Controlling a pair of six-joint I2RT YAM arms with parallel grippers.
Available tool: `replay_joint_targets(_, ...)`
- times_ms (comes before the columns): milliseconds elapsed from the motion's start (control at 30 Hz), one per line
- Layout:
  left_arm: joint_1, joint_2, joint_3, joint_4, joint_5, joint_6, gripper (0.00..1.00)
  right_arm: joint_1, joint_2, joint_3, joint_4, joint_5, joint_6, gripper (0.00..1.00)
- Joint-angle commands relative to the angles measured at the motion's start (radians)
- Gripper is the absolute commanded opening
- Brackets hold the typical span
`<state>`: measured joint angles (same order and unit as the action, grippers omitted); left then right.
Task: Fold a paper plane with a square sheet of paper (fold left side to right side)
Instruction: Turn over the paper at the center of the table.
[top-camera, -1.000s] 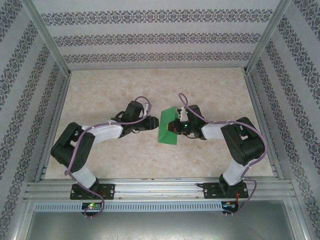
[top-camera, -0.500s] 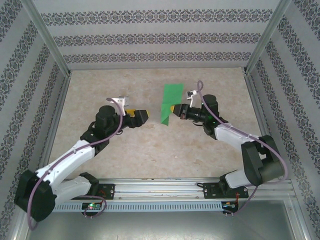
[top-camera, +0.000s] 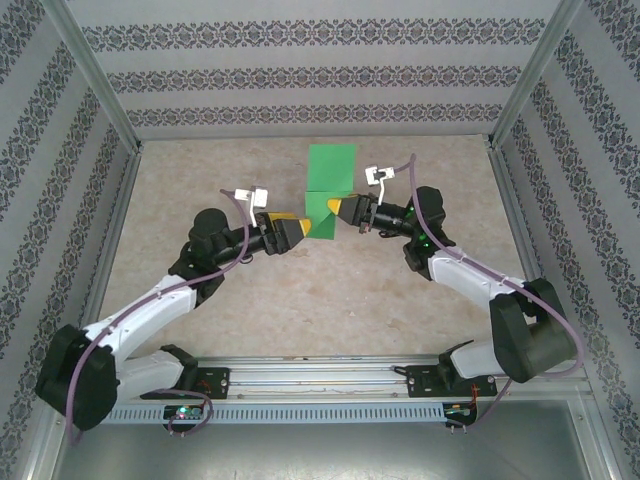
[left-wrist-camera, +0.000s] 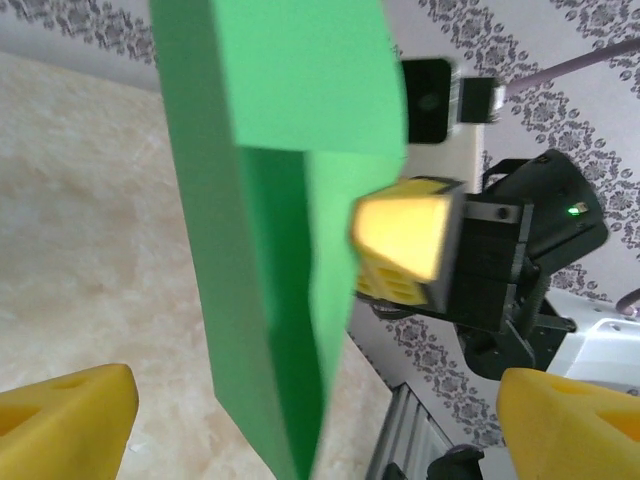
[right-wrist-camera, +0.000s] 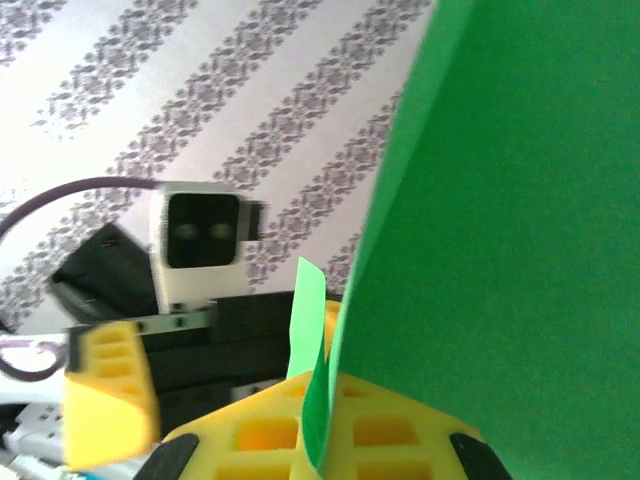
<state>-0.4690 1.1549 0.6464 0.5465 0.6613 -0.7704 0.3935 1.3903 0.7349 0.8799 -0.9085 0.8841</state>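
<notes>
– What are we looking at underneath the arms?

– We are looking down on a pale beige, marbled table (top-camera: 200, 180). Patterned striped wallpaper (top-camera: 300, 75) is closing it in on the far side and on both flanks. Aluminium posts (top-camera: 88, 60) are running up the corners, and a metal rail (top-camera: 320, 378) is carrying both arm bases along the near edge.

– And where are we finding the square sheet of paper (top-camera: 330, 170)?

– We are seeing it near the middle of the table, slightly toward the far side, between the two arms. It is standing partly folded, its upper panel reaching toward the far wall. In the left wrist view it is rising as a bright green upright slab (left-wrist-camera: 290, 200).

– What is gripping it?

– The right gripper (top-camera: 336, 208) is pinching its lower part. In the right wrist view we are watching the yellow fingers (right-wrist-camera: 280, 440) closing on the paper's edge (right-wrist-camera: 500, 200).

– And the left gripper (top-camera: 298, 228)?

– Its fingers (left-wrist-camera: 70, 410) are spreading wide, just beside the sheet's left edge. We are unable to tell whether they are touching it.
</notes>
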Motion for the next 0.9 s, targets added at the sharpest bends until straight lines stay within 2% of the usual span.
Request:
replay_joint_targets(0, 0.007, 0.035, 0.045, 0.135, 0.068, -0.077, 0.89, 0.020, 0.015, 0.035, 0.112, -0.044, 0.036, 0.01)
replay_joint_targets(233, 0.005, 0.085, 0.061, 0.201, 0.097, -0.117, 0.71, 0.033, 0.047, 0.037, 0.136, -0.046, 0.048, 0.01)
replay_joint_targets(500, 0.005, 0.085, 0.070, 0.156, 0.087, -0.110, 0.44, 0.030, 0.067, 0.035, 0.146, -0.048, 0.057, 0.03)
replay_joint_targets(733, 0.006, 0.085, 0.070, 0.134, 0.075, -0.099, 0.19, 0.021, 0.060, 0.025, 0.141, -0.052, 0.061, 0.13)
replay_joint_targets(867, 0.005, 0.075, 0.078, 0.082, 0.066, -0.073, 0.10, 0.011, 0.047, 0.017, 0.111, -0.054, 0.049, 0.21)
